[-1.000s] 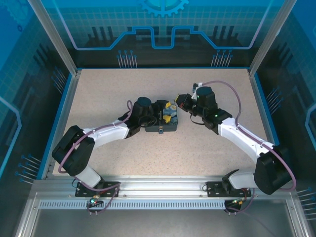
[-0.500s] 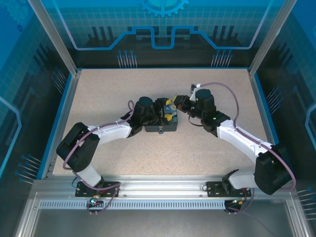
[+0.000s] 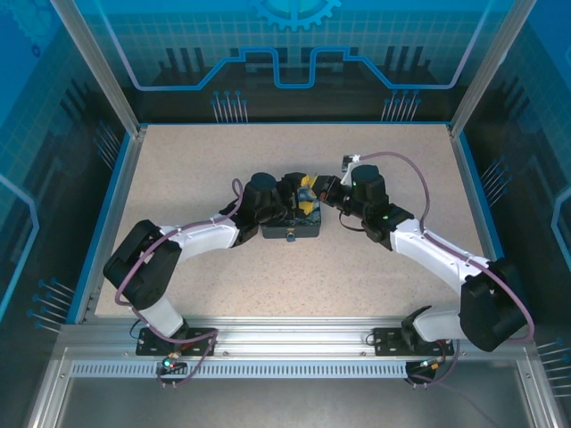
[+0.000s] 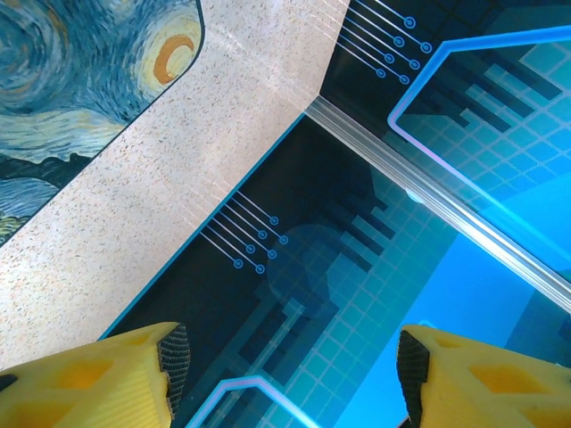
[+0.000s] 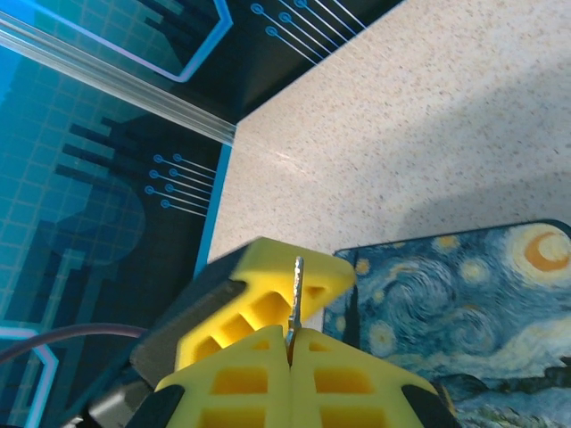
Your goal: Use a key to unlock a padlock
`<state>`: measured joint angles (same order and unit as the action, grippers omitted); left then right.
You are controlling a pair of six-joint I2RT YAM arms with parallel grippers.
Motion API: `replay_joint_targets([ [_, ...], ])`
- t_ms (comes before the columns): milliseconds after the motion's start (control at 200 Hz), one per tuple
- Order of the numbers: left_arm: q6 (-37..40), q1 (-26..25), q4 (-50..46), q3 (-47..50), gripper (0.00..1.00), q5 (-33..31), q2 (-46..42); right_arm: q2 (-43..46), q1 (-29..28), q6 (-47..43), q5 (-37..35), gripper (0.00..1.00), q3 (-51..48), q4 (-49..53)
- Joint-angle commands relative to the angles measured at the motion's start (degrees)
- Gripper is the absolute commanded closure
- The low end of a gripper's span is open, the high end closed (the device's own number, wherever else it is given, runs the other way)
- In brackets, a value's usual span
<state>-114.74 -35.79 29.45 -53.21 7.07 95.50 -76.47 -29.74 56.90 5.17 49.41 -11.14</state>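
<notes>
— Speckled beige tabletop (image 3: 178, 178) inside blue-lit walls, and both arms meet over the dark blue swirl-painted rectangular box (image 3: 290, 229) mid-table. What have you got in hand?

— My right gripper (image 5: 291, 343) is clamped tight on the slim dull metal key (image 5: 297, 283). Just a sliver of it stands up between the yellow fingers, near the box's corner. My left gripper (image 4: 287, 361) is parted with nothing between its fingers, and the painted lid sits off to one side of its view.

— And the padlock?

— I take the tiny blue padlock (image 3: 292, 237) with the thin shackle to be the speck at the box's near edge, though it is too small to be sure.

— What worries you?

— The pinch on the key is thin, so I judge it could twist or slip out if its tip meets the lock body off-line. With the lock unheld, a push may just swing it away or shove the box. And my two wrists are close together, so a careless move could knock one into the other.
</notes>
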Motion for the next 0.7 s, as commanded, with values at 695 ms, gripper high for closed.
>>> replay_joint_targets([
  [695, -3.56, 0.19, 6.41, -0.89, 0.69, -1.26, 1.78, -0.22, -1.54, -1.04, -0.46, 1.0, -1.8, -1.65],
])
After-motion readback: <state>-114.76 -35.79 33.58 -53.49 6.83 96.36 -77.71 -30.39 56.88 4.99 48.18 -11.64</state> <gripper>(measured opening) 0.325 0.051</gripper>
